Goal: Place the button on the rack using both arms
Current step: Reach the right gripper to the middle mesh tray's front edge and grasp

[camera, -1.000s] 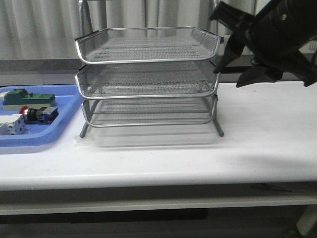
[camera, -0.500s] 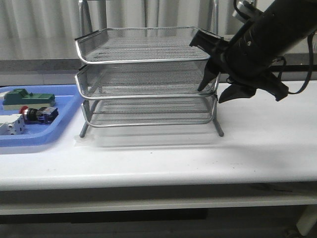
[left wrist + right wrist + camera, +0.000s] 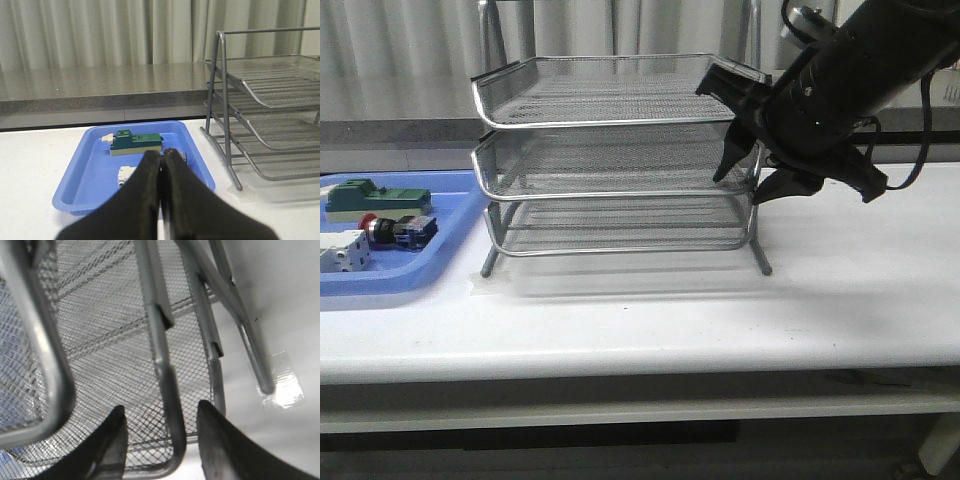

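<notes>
The silver three-tier rack (image 3: pixel 615 150) stands mid-table. My right gripper (image 3: pixel 740 189) is open at the front right corner of its middle tray. In the right wrist view the tray's rim wire (image 3: pixel 167 385) runs between the open fingers of the gripper (image 3: pixel 160 412), which do not touch it. The button (image 3: pixel 395 231), red-capped with a blue rear block, lies in the blue tray (image 3: pixel 450 262) at the far left. My left gripper (image 3: pixel 161 154) is shut and empty above that tray's near side, and it hides most of the button (image 3: pixel 184 157). This gripper is out of the front view.
A green block (image 3: pixel 375 198) and a white block (image 3: pixel 342 252) share the blue tray with the button. From the left wrist, the rack's upright post (image 3: pixel 226 115) stands just beside the tray (image 3: pixel 80 185). A dark ledge and curtains lie behind the table.
The right arm has come down and leftward from the upper right to the rack. Its open fingers now straddle the middle tray's corner. The button and blocks have not moved.
</notes>
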Motion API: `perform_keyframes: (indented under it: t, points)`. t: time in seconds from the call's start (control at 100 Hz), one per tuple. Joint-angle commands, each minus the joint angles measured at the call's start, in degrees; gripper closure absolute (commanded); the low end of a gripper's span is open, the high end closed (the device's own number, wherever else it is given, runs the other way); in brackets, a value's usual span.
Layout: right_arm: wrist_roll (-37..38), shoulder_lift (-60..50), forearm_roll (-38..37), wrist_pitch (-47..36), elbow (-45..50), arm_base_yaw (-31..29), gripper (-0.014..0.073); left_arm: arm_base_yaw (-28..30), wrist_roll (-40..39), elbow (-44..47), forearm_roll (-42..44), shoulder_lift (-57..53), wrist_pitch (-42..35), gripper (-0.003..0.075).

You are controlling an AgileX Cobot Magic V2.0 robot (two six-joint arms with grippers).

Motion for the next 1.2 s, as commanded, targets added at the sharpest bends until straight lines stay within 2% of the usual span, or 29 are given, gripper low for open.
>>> perform_keyframes:
  t: [0.0, 0.17, 0.48, 0.66, 0.73, 1.19]
  points:
    - [-0.7, -2.6, 0.6, -2.8, -1.8, 0.0, 0.0304, 0.1, -0.6, 2.7, -0.4, -2.0, -4.6, 0.0741]
    - [-0.7, -2.6, 0.6, -2.0, -1.8, 0.0, 0.0377, 0.1, -0.6, 2.7, -0.4, -2.0, -4.6, 0.0741]
    - [-0.7, -2.6, 0.8, -0.6, -1.7, 0.0, 0.0386, 0.1, -0.6, 2.7, -0.4, -2.0, -4.6, 0.0741]
    - [-0.7, -2.6, 1.2, 0.1, -1.7, 0.0, 0.0547, 0.1, -0.6, 2.7, -0.4, -2.0, -4.6, 0.0741]
    - [-0.7, -2.6, 1.4, 0.5, -1.7, 0.0, 0.0579, 0.1, -0.6, 2.7, -0.4, -2.0, -4.6, 0.0741]
    - [-0.7, -2.6, 1.4, 4.2, -1.4, 0.0, 0.0578, 0.1, -0.6, 2.7, -0.4, -2.0, -4.6, 0.0741]
